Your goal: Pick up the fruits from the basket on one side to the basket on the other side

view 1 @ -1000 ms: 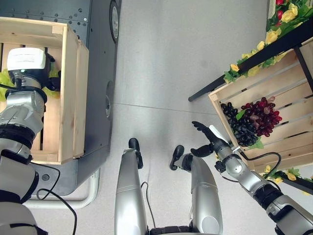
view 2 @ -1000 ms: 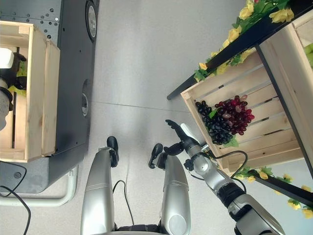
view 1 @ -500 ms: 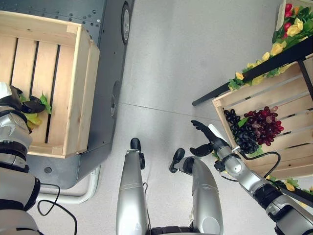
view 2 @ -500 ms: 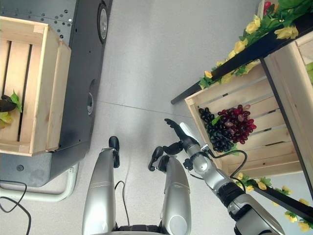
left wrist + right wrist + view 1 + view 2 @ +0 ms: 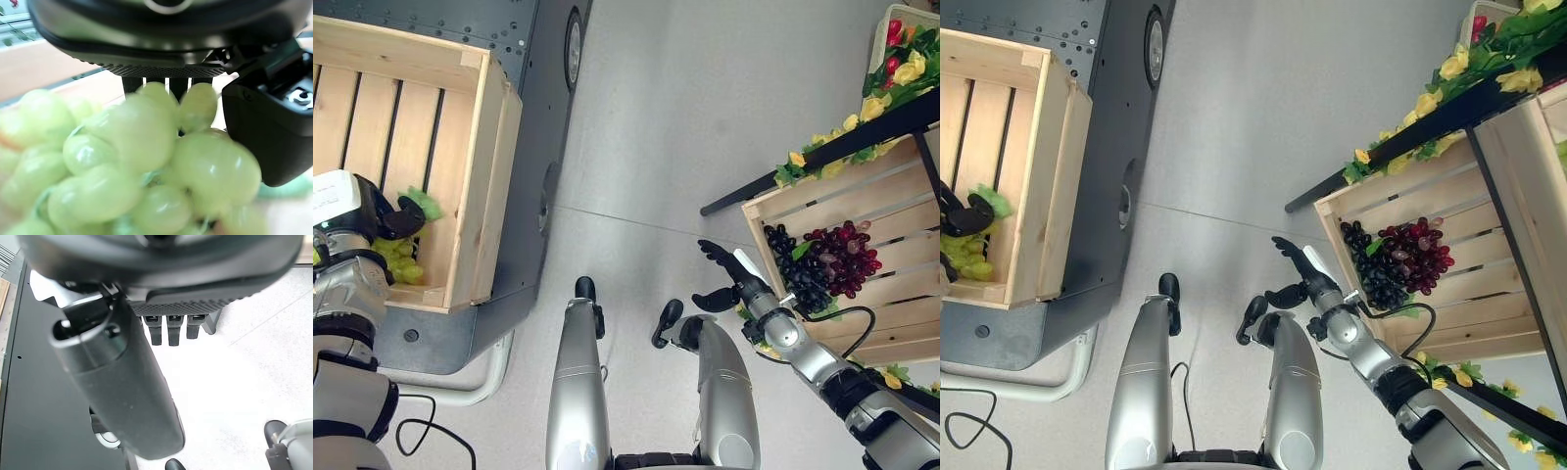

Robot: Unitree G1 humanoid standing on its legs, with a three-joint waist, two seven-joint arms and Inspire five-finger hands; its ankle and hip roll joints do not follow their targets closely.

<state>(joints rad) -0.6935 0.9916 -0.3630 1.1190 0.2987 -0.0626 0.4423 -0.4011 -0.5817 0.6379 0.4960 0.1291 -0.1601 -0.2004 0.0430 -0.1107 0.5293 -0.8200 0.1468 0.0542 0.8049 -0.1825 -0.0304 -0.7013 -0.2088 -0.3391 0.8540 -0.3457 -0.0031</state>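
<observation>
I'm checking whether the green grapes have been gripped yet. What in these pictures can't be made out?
- Left hand: its fingers lie behind the green grapes in the left wrist view, so the grip is unclear.
- Whether the grapes rest on the left crate floor: the arm hides it.
- Right crate: cut off by the edge beyond the dark grapes.

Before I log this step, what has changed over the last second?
The left hand has moved sideways in the left crate and is closing on the green grapes. The camera also shifted. The right hand stays open beside the right crate, dark grapes untouched.
</observation>
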